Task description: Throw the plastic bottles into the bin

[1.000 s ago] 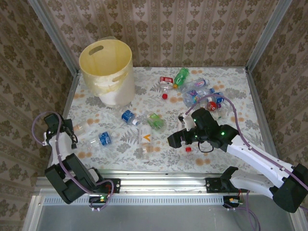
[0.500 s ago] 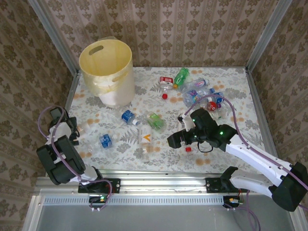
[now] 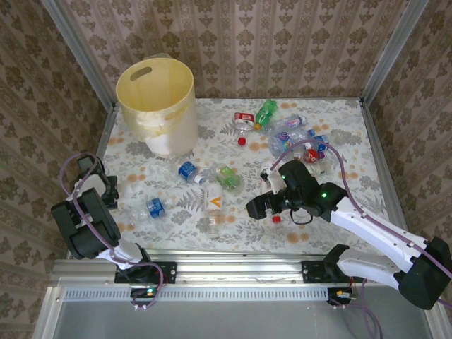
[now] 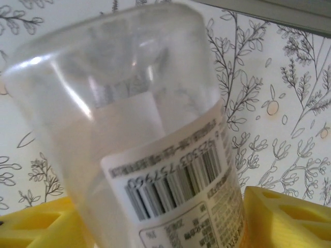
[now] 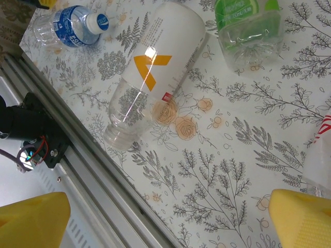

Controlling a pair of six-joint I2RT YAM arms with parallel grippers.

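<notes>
Plastic bottles (image 3: 286, 138) are lying scattered over the floral table (image 3: 339, 219), and the one that counts now is sitting at the near left edge. In the left wrist view a clear bottle (image 4: 155, 129) with a barcode label is lying between the yellow fingers (image 4: 282, 214) of the left gripper (image 4: 155, 201). Its long axis is running straight out from the wrist and its rounded end is pointing away. Whether the fingers are already pressing on its sides or only flanking it I cannot tell.

A little farther in and to the right, the right gripper (image 5: 165, 217) is hovering with its fingers spread wide and nothing between them. An orange-marked bottle (image 5: 150, 72) is lying just ahead of it, slanted across its line, neck toward the near rail. A blue-labelled bottle (image 3: 154, 206) is resting between the two arms.

Farthest off, the bin (image 3: 173, 127) is standing upright in the far left corner, well apart from the left gripper and almost directly up the table from it. I judge that the left arm, being much the nearer to it, is the one to carry.
</notes>
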